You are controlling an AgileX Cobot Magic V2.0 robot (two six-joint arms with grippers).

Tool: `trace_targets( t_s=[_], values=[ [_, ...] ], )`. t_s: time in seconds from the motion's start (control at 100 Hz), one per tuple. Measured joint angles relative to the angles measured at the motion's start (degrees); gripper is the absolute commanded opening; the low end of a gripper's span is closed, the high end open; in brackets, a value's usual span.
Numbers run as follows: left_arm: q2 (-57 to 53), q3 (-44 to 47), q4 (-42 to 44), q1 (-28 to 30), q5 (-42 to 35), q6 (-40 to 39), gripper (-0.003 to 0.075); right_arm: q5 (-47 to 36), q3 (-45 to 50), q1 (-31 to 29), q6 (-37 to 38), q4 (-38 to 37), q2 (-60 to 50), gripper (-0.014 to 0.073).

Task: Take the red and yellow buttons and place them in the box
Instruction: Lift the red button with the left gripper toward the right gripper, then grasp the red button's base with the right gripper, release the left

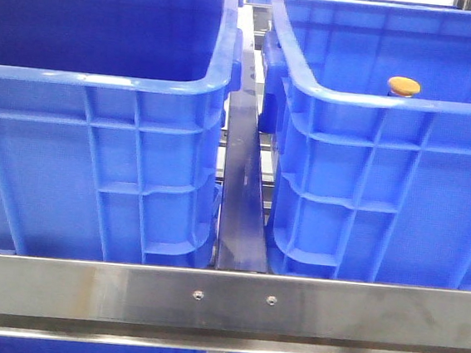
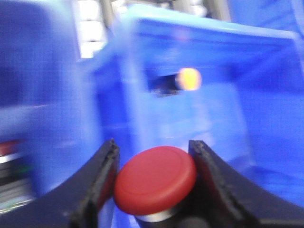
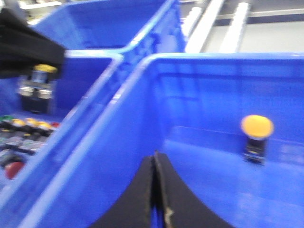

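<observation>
The left hand (image 2: 154,183) has the red button (image 2: 155,179) pinched between its two dark fingers (image 2: 102,180), which press the round cap from either side; the fingers stand only as far apart as the cap is wide. The left wrist view is blurred, so whether the pads also touch the metal collar under the cap cannot be told. Past the cap, toward 12 o'clock, a blue bin wall fills the view.

The yellow button (image 1: 403,86) stands upright inside the right-hand blue bin (image 1: 377,94), near its far wall, at about 2 o'clock in the front view. The right wrist view shows its orange-yellow cap on a small dark body, resting on the bin floor. The right hand (image 3: 154,199) has its fingers pressed fully together with nothing between them, above that same bin.

These buttons look light, hard and rigid, with smooth, glossy domed caps. A grip on the cap's rim could slide off the curve; the squarer body or collar beneath probably gives flatter, surer purchase. They seem sturdy enough for a short drop, though a gentle release low in the bin would keep one from bouncing or rolling.
</observation>
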Motion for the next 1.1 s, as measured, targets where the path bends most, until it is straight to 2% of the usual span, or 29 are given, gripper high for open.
trace_targets(
  t_s=[0.02, 0.14, 0.21, 0.43, 0.83, 1.1],
  values=[
    [0.0, 0.0, -0.1, -0.5, -0.4, 0.1, -0.0003, 0.7, 0.0, 0.0, 0.0, 0.0, 0.0, 0.017],
    [0.0, 0.0, -0.7, -2.4, -2.1, 0.3, -0.0003, 5.5, 0.0, 0.0, 0.0, 0.0, 0.0, 0.0524],
    [0.0, 0.0, -0.7, -2.6, -2.5, 0.3, -0.0003, 8.3, 0.0, 0.0, 0.1, 0.0, 0.0, 0.0605],
    [0.1, 0.0, -0.7, -2.8, -2.7, 0.3, -0.0003, 11.6, -3.9, 2.3, 2.9, -0.1, 3.5, 0.0587],
    [0.2, 0.0, -0.7, -2.8, -2.7, 0.3, -0.0003, 9.9, -16.3, 14.3, 3.3, -0.1, 19.0, 0.0587],
    [0.2, 0.0, -0.7, -2.8, -2.7, 0.3, -0.0003, 9.6, -22.8, 16.0, 3.4, -0.1, 27.5, 0.0587]
  ],
)
